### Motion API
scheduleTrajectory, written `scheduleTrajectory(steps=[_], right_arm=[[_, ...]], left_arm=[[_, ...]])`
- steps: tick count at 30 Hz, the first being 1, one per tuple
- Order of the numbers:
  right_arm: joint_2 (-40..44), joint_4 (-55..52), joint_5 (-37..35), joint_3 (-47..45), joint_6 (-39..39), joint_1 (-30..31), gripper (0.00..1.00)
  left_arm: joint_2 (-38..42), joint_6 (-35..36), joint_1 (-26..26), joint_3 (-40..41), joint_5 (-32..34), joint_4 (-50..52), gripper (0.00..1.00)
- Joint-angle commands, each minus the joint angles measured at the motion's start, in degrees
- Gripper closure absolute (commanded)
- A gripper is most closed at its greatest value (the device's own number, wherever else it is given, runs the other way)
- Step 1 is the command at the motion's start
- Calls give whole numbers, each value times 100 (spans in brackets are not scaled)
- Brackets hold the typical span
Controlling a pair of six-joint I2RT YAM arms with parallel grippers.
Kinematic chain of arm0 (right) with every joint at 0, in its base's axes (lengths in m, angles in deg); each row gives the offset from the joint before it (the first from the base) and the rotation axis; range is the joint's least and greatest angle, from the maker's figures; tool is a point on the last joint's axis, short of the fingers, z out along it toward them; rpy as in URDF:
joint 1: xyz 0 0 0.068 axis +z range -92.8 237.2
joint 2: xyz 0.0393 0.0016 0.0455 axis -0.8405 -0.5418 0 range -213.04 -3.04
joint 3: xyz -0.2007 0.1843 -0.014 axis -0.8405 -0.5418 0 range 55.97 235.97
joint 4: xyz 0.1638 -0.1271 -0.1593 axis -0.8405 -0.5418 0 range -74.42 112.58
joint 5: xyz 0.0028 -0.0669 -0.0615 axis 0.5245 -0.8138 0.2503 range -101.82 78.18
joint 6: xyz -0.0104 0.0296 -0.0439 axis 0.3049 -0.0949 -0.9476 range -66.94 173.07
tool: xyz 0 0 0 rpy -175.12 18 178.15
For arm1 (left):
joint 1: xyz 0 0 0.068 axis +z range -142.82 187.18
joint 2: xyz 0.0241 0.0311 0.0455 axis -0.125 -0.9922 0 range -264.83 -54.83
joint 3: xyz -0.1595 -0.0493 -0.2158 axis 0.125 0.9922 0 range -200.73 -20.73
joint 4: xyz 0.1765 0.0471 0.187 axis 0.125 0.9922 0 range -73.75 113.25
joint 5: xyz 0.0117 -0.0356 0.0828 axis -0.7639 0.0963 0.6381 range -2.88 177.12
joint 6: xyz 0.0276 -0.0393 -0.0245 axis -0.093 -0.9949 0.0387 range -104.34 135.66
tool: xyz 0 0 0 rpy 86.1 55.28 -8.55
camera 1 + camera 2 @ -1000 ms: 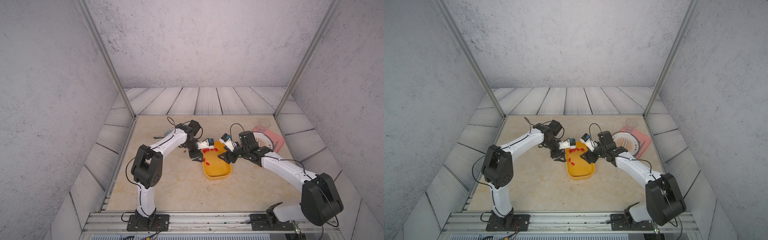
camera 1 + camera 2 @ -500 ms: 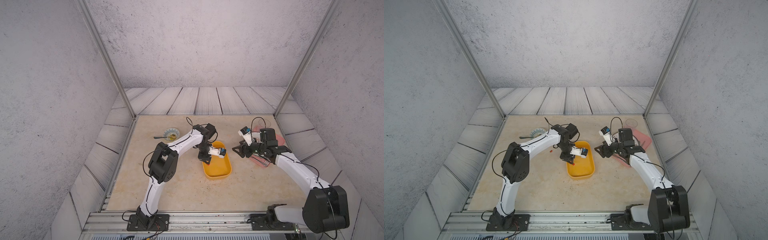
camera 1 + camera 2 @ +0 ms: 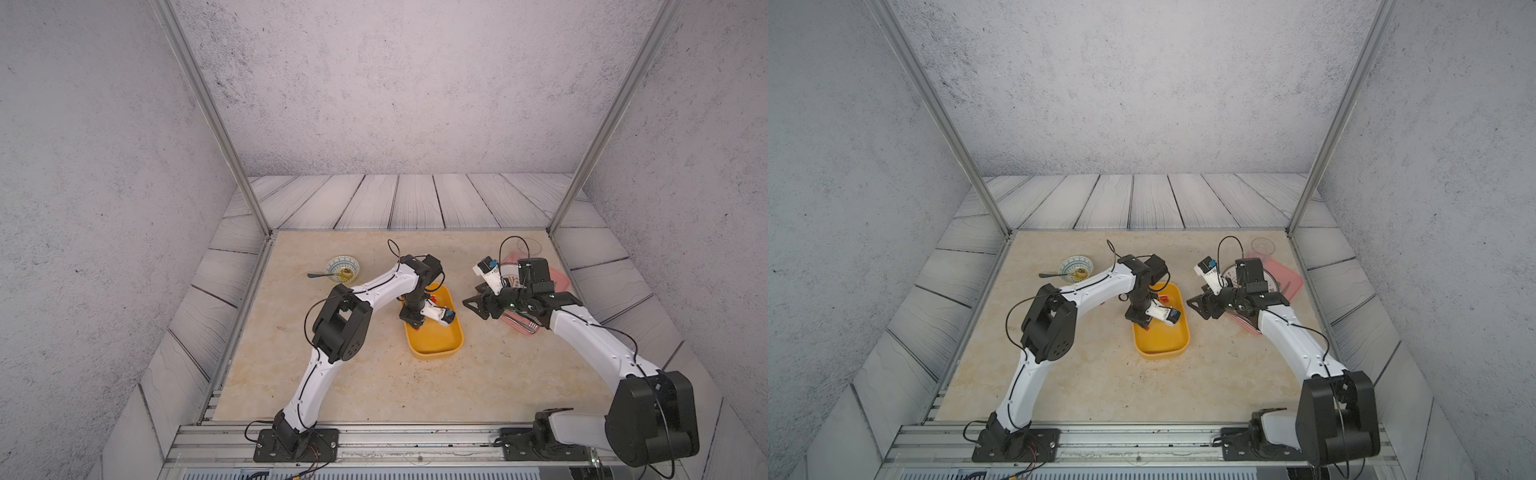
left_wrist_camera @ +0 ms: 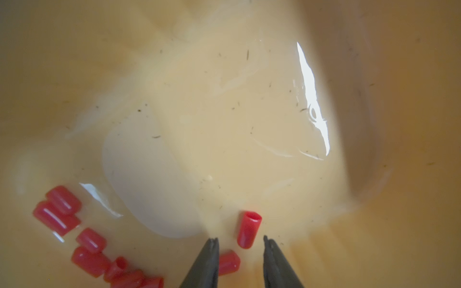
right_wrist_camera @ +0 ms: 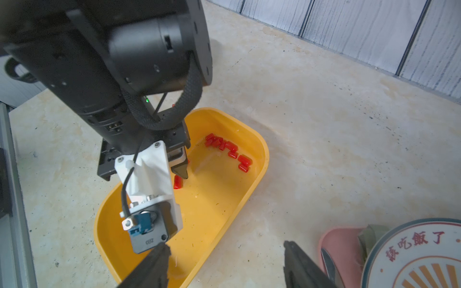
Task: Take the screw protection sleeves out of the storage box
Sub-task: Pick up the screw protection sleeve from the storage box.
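In both top views the yellow storage box (image 3: 436, 347) (image 3: 1160, 343) lies on the table (image 3: 374, 386) just right of the frame's centre, its long side running away from the camera. The left gripper (image 3: 415, 325) points down into the far half of the box.

In the left wrist view its fingers (image 4: 207, 264) stand narrow but apart, close above the box floor. A single sleeve (image 4: 249, 229), red with its open end showing, lies with one end at the gap between the tips and touches neither. A second sleeve (image 4: 228, 261) sits further back in the gap, against one finger. The other screw protection sleeves (image 4: 62, 214) (image 5: 229, 147) lie bunched along the wall at the far end of the box, except one on the table to the left of it.

The right gripper (image 3: 474, 308) (image 5: 224, 244) hangs over bare table, right of the box and beside a pink tray (image 3: 559, 279). Its fingers are spread wide with nothing between them. A round printed plate (image 5: 424, 251) rests on that tray. A small patterned bowl (image 3: 338, 264) with a spoon (image 3: 318, 275) stands at centre left of the frame, well apart from the box.
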Motion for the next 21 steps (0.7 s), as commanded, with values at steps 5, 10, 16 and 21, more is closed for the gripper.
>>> scheduleTrajectory(steps=[5, 10, 16, 21], right_arm=[[195, -171, 177, 52, -76, -38, 26], [204, -197, 192, 57, -84, -71, 26], [211, -204, 206, 52, -80, -96, 26], [203, -215, 236, 47, -87, -120, 26]], left_arm=[[-283, 261, -51, -283, 319, 175, 70], [-387, 284, -51, -399, 282, 291, 70], [-504, 297, -51, -512, 314, 473, 68], [-550, 262, -39, -732, 200, 684, 68]])
